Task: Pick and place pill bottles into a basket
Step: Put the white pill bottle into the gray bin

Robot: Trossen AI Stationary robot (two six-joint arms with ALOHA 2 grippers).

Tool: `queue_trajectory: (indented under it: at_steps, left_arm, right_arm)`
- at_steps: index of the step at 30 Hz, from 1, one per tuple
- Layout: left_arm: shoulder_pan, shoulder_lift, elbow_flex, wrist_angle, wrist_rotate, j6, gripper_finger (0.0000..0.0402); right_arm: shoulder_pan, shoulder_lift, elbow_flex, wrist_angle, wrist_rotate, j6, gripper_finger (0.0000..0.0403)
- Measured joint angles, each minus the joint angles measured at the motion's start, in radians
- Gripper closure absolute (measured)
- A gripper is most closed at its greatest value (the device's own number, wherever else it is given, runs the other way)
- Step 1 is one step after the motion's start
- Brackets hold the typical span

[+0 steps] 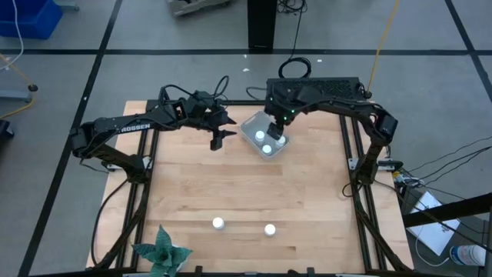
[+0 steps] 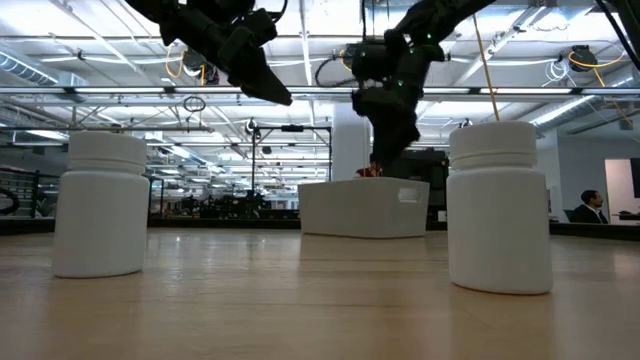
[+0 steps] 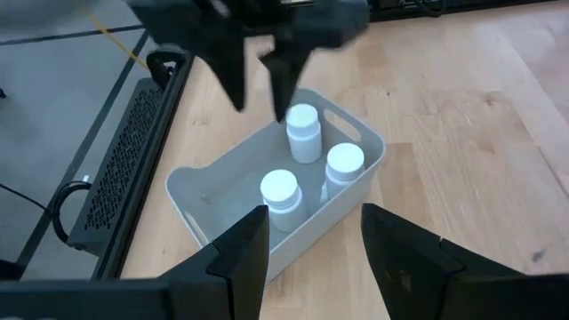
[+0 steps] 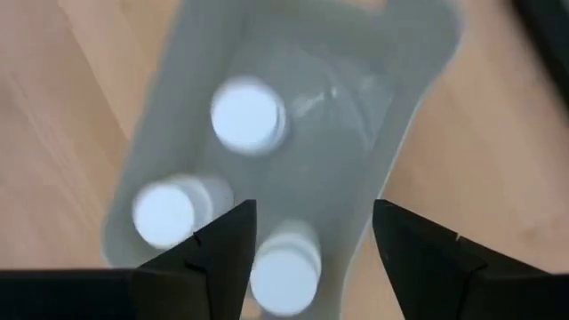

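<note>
Right gripper [image 1: 275,132] open above basket [image 1: 251,123] by desk's far edge, three bottles [image 3: 281,190] inside; two bottles [image 1: 218,224] near front edge; light, rigid, slippery, grip mid-body; left gripper [image 1: 216,141] open beside basket

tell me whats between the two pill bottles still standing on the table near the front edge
Nothing: in the high view the stretch of table between the left bottle and the right bottle is bare wood.
</note>
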Motion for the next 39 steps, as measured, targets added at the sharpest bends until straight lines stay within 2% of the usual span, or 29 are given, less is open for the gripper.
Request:
queue_trajectory:
  at_steps: [4,6,10,13,17,20,22,24,27,30,33,36,39]
  left_arm:
    - [0.000,0.000,0.000,-0.016,0.000,0.002,0.0218]
    - [0.000,0.000,0.000,-0.027,0.000,0.009,0.0218]
    - [0.000,0.000,0.000,-0.052,0.000,0.029,0.0218]
    - [0.000,0.000,0.000,-0.065,0.007,0.036,0.0218]
    - [-0.005,0.000,0.001,-0.124,0.122,0.084,0.0218]
    - [-0.038,0.000,0.001,-0.213,0.228,0.096,0.0218]
    - [-0.085,0.000,0.001,-0.315,0.240,0.091,0.0218]
    - [-0.160,0.000,0.001,-0.412,0.200,0.078,0.0218]
    - [-0.315,0.000,0.001,-0.485,0.052,0.012,0.0218]
    - [-0.482,0.000,0.001,-0.499,-0.024,-0.034,0.0218]
    - [-0.623,0.000,0.002,-0.486,-0.099,-0.147,0.0218]
    - [-0.710,0.003,0.027,-0.480,-0.179,-0.255,0.0218]
    - [-0.753,0.039,0.068,-0.480,-0.233,-0.364,0.0218]
  right_arm:
    - [0.012,-0.001,0.096,0.007,-0.011,-0.006,0.0187]
    - [0.035,-0.013,0.127,0.035,-0.054,-0.008,0.0189]
    - [0.119,-0.074,0.132,0.154,-0.170,0.010,0.0193]
    - [0.220,-0.127,0.129,0.208,-0.176,0.018,0.0193]
    - [0.382,-0.207,0.095,0.260,-0.068,0.025,0.0193]
    - [0.479,-0.267,0.066,0.277,0.071,0.026,0.0193]
    - [0.523,-0.309,0.043,0.278,0.168,0.028,0.0193]
    - [0.555,-0.350,0.019,0.278,0.235,0.035,0.0193]
    - [0.580,-0.408,-0.029,0.299,0.288,0.050,0.0193]
    - [0.580,-0.463,-0.100,0.362,0.290,0.058,0.0193]
    - [0.573,-0.507,-0.176,0.416,0.292,0.069,0.0193]
    - [0.564,-0.539,-0.237,0.458,0.292,0.084,0.0193]
    - [0.562,-0.558,-0.283,0.490,0.313,0.090,0.0193]
